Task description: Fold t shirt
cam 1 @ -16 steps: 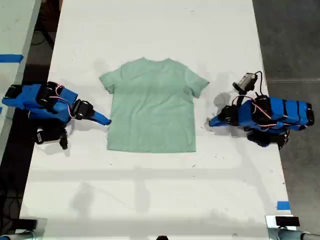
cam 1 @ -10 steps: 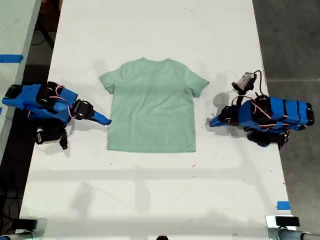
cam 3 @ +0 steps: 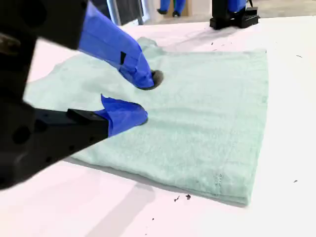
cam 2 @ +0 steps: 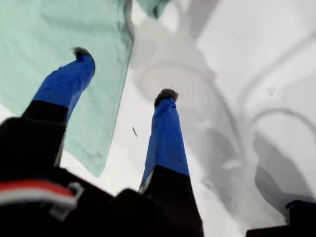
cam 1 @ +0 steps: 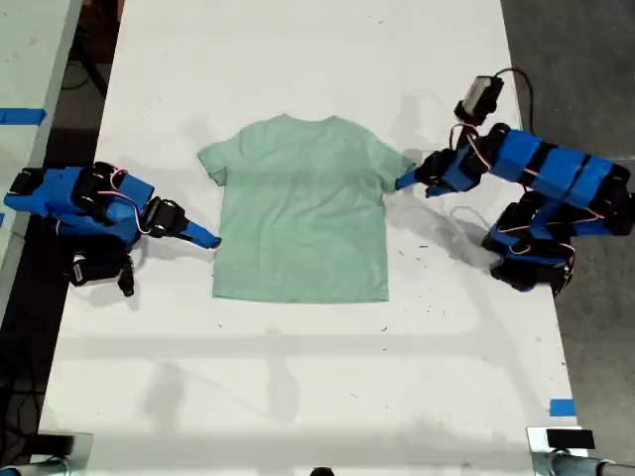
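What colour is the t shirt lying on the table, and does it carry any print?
The t shirt is pale mint green, plain; exterior view.

Lab-like workspace: white table (cam 1: 308, 59), blue tape marks (cam 1: 562, 407), concrete floor (cam 1: 571, 69).

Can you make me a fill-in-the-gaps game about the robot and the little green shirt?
1. The t shirt lies flat on a table coloured ____.
2. My first pincer is at the shirt's ____ on the exterior view's right.
3. My second pincer is at the shirt's side on the exterior view's ____.
4. My first pincer's jaws stand ____.

Missing words: white, sleeve, left, open.
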